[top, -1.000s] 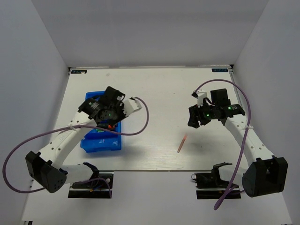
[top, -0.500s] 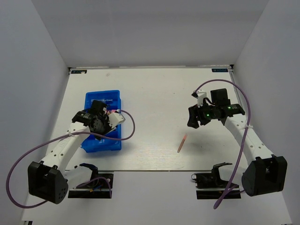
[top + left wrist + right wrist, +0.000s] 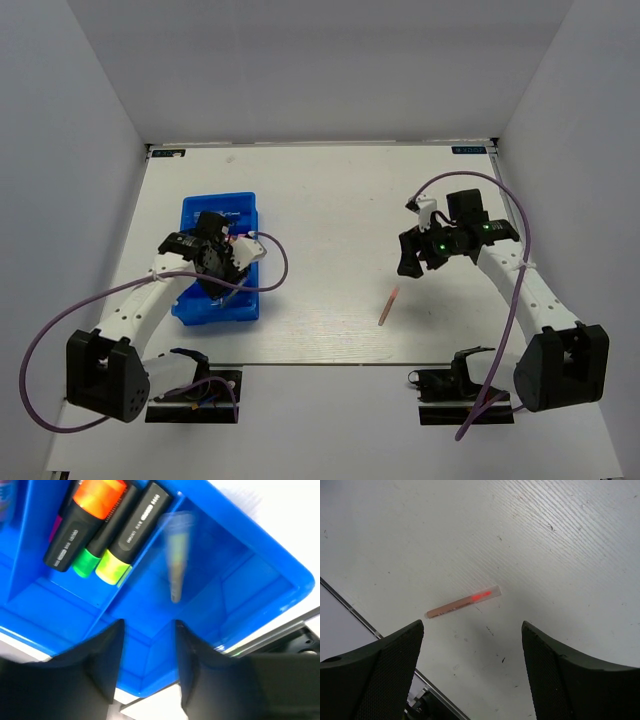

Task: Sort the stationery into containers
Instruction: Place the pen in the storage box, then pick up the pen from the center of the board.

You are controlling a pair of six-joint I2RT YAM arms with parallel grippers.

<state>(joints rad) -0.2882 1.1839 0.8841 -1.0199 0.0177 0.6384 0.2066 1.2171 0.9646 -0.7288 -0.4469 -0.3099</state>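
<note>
**One tray, three sure highlighters, two thin sticks**

One blue tray (image 3: 280, 580) sits under the left gripper (image 3: 148, 625). It holds three black-bodied markers side by side, ahead and to the left of the jaws: one orange-ended highlighter (image 3: 97, 492), one green-ended highlighter (image 3: 85, 562) and one yellow-ended highlighter (image 3: 112, 569). A pink sliver (image 3: 55, 530) beside the orange one may be a fourth, too hidden to count. One blurred thin stick (image 3: 176, 555) shows straight ahead of those jaws, in the neighbouring compartment. One pinkish thin stick (image 3: 462, 602) lies on the table (image 3: 570, 540), ahead of the right gripper (image 3: 471, 625), centred between its jaws.
</note>
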